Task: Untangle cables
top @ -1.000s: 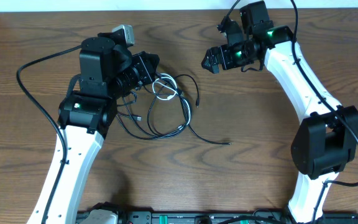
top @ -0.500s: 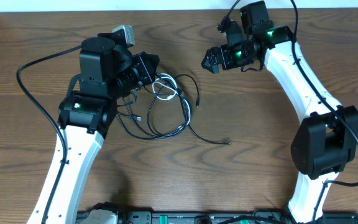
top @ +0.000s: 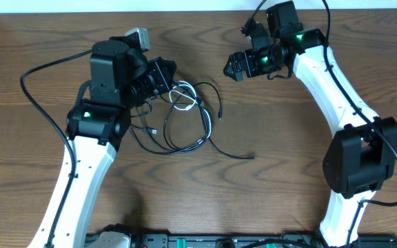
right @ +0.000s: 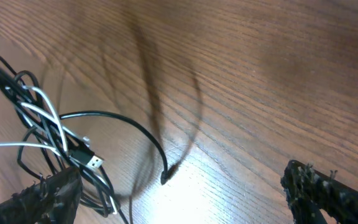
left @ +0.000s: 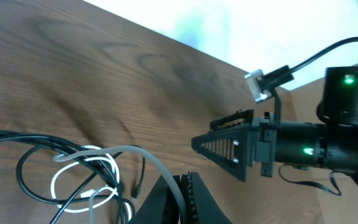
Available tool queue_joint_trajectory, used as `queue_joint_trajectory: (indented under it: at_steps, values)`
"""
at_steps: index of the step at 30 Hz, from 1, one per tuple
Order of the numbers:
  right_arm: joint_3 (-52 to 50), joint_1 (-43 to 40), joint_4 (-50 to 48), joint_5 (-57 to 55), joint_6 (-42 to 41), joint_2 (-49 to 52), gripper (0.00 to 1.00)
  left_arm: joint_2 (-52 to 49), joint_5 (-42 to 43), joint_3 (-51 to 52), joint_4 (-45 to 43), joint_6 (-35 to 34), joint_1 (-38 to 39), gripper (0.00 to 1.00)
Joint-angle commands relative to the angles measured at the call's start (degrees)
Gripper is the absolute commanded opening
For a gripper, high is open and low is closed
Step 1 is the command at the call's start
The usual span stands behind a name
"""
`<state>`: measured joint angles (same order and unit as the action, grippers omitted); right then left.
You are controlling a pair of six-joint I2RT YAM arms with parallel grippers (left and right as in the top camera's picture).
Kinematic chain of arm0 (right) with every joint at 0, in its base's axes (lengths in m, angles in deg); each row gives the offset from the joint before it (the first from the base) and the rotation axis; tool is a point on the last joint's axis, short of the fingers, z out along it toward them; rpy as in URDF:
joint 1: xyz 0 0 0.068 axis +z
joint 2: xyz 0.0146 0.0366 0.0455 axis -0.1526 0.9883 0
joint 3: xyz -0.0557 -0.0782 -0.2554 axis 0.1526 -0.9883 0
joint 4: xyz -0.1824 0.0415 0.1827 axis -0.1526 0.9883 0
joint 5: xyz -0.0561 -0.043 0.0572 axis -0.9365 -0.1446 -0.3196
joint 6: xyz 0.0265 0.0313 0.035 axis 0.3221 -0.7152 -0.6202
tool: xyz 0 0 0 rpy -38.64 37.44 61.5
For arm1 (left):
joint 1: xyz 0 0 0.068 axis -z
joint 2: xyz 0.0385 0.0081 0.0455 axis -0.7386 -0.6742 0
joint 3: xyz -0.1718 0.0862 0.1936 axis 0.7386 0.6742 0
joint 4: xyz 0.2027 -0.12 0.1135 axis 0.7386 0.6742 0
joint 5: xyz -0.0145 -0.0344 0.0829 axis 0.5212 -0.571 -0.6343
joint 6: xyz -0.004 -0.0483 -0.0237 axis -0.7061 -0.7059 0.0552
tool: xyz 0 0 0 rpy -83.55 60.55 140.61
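lying on the brown wooden table [top: 281,186], left of centre and toward the far side, the cables [top: 185,131] form one loose tangle. several thin black strands loop over one another, and a shorter white cable [top: 182,102] curls in the far part of the heap. one black strand trails out to the right and near side, ending in a small plug [top: 253,158] well apart from the rest. another short end [top: 219,112] points out at the right of the pile. the left gripper [top: 169,71] sits at the far left edge of the tangle, just beside the white loops. in the left wrist view its fingers [left: 166,199] are pressed together, clenched, and a pale strand arcs down right next to them; whether it is pinched between them i cannot tell. the right gripper [top: 234,67] hangs to the right of the tangle on the far side, apart from every cable, its jaws spread wide and holding nothing. the right wrist view shows its two fingertips [right: 42,199] at the lower corners with bare wood between. in that view a silver usb-style plug [right: 92,163] lies among the black and white strands, and a black cable end [right: 165,179] rests alone on the wood. green lights glow on the right arm [top: 322,76] near its wrist.
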<state>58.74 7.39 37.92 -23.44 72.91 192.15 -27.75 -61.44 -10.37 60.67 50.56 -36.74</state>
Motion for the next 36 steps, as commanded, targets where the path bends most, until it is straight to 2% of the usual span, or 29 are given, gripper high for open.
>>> queue_joint_trajectory:
  at_steps: [1,36]
  values:
    - [0.02,0.44,0.17,-0.09,0.28,-0.07,0.99,-1.22,-0.76,-0.42,0.07,1.62,-0.24,0.07]
    - [0.02,0.44,0.17,-0.09,0.28,-0.07,0.99,-3.45,-0.76,-0.15,3.15,1.6,-0.24,0.08]
